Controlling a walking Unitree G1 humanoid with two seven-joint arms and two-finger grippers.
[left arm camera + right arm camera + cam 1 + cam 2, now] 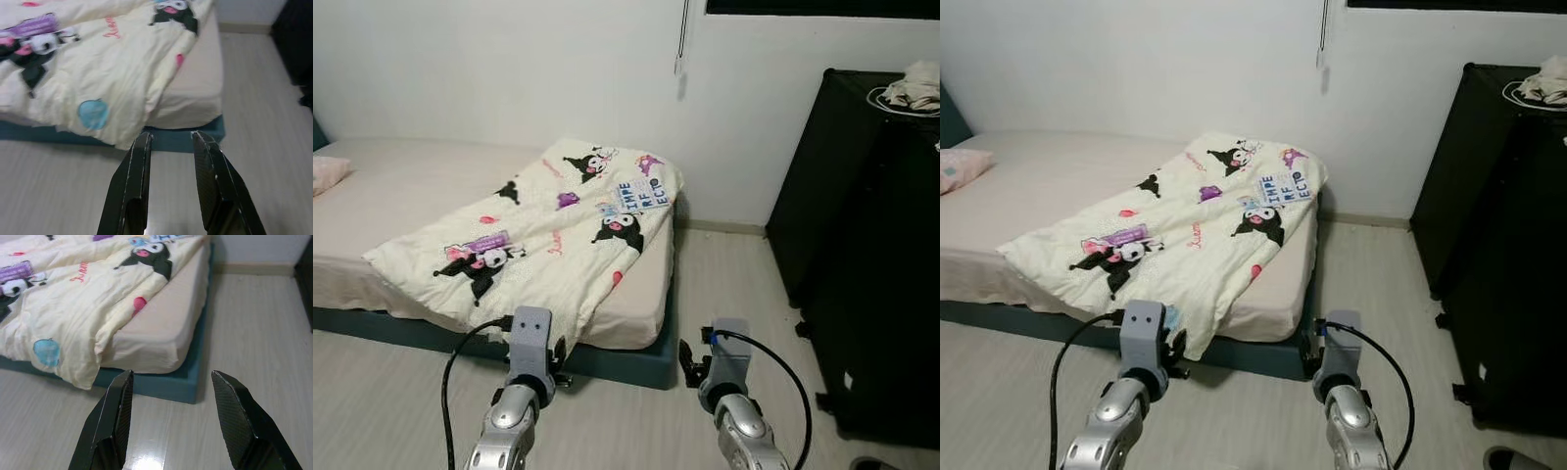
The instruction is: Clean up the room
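Both grippers, left (170,142) and right (171,382), hover with fingers apart and empty above the floor (391,392) before the bed (636,313), where a cartoon-print quilt (548,235) lies rumpled.

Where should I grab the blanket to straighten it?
Take the blanket by the corner hanging over the mattress edge, coming from the floor side. That flap droops free just ahead of the open left claw, so fingers can close around it.

A low bed (636,323) on a teal base stands against the far white wall (509,69). Pale wood floor (724,274) runs right to a black cabinet (862,225).
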